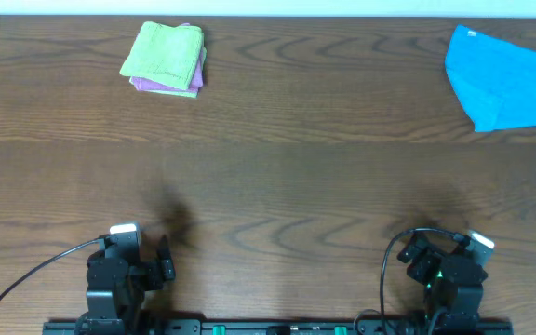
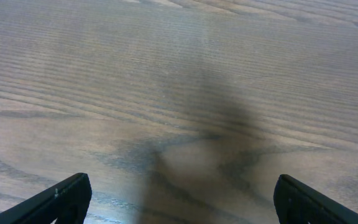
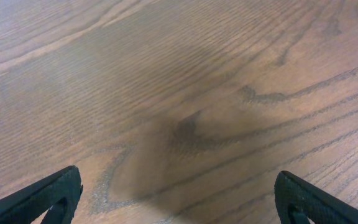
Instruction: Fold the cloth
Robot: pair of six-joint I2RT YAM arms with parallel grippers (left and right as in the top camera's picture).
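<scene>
Blue fabric cloth (image 1: 505, 79), unfolded and spread flat, lying well ahead of the right gripper (image 3: 179, 190) and off to the right of its fingers (image 3: 303, 198), with its right edge cut off by the overhead view and its top corner close to the far edge of the brown wood-grain table (image 1: 277, 167). Touched by neither arm. Right fingers set wide apart, nothing between them but bare wood. Same for the left gripper (image 2: 179, 193): black fingers (image 2: 64, 198) spread at the lower corners of the wrist view, only grain and a soft shadow in the gap. Far ahead of the left fingers, near the back edge, a folded green towel (image 1: 164, 51) stacked on a folded purple cloth (image 1: 167, 88), edges roughly aligned. Between both pairs of fingers and the cloths, a broad stretch of open tabletop.
</scene>
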